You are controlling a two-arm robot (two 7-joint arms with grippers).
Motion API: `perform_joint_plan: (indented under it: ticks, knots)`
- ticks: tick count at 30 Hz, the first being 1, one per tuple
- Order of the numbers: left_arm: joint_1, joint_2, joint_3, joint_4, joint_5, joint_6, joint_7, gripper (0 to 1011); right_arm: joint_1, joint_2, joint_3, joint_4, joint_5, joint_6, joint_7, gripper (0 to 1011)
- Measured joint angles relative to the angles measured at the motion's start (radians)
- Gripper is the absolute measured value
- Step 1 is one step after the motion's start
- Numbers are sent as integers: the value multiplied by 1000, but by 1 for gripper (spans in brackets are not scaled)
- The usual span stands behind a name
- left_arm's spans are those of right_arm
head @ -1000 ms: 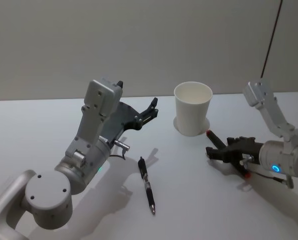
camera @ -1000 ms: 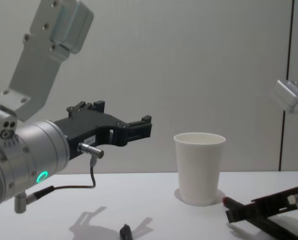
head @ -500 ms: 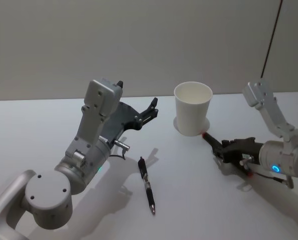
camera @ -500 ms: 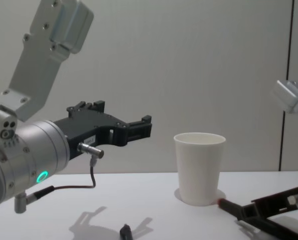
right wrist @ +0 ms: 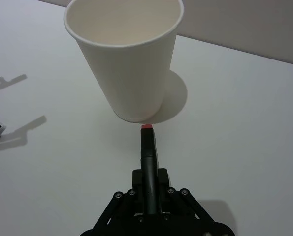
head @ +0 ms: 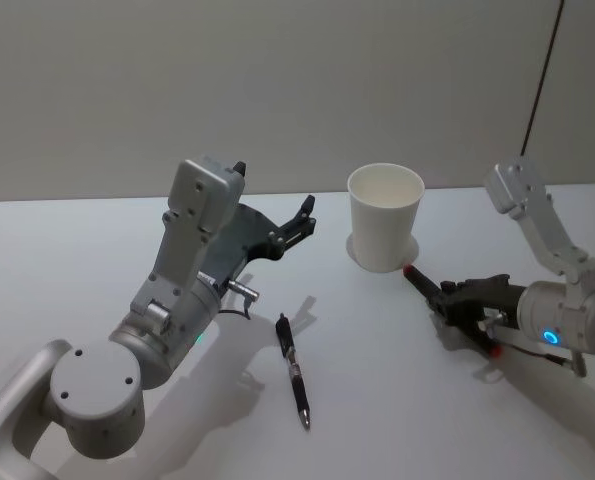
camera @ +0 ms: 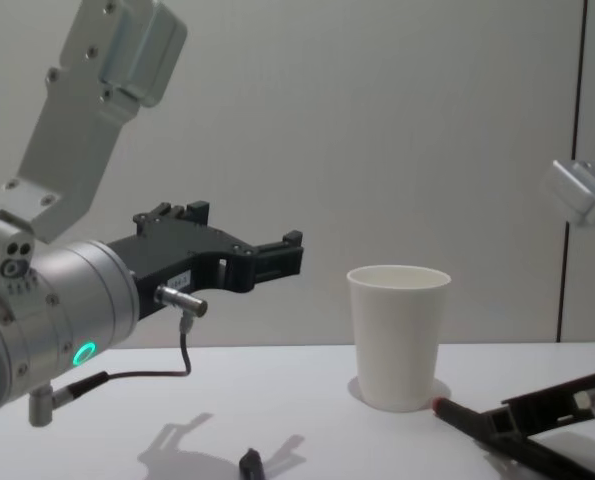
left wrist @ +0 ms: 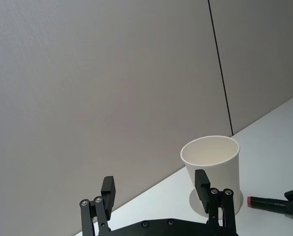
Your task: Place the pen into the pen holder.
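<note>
Paper cup (head: 382,238): upright on the table (head: 97,240), inside plain white. Red-tipped pen (head: 422,281): grasped by the right gripper (head: 452,298), lying low, its tip just beside the cup's base. Black pen (head: 294,370): flat on the table, nearer the robot. Left gripper (left wrist: 155,188): raised, fingers released.

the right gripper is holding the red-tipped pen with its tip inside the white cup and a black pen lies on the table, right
Not quite. The right gripper holds the red-tipped pen, but its tip is outside the white cup, low beside its base; the right wrist view shows this. A black pen does lie on the table.
</note>
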Motion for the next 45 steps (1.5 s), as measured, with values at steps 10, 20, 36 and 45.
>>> perform_joint_plan:
  ticks: [10, 20, 36, 45]
  knots:
    - [0, 0, 0, 0, 0, 0, 0, 1001, 0, 0, 0, 0, 0, 0, 0, 172]
    - [0, 0, 0, 0, 0, 0, 0, 1001, -7, 4, 0, -12, -4, -9, -7, 172]
    - [0, 0, 0, 0, 0, 0, 0, 1001, -60, 40, 27, -101, -8, -63, -102, 172]
    - [0, 0, 0, 0, 0, 0, 0, 1001, -88, 61, 53, -157, 2, -107, -167, 172]
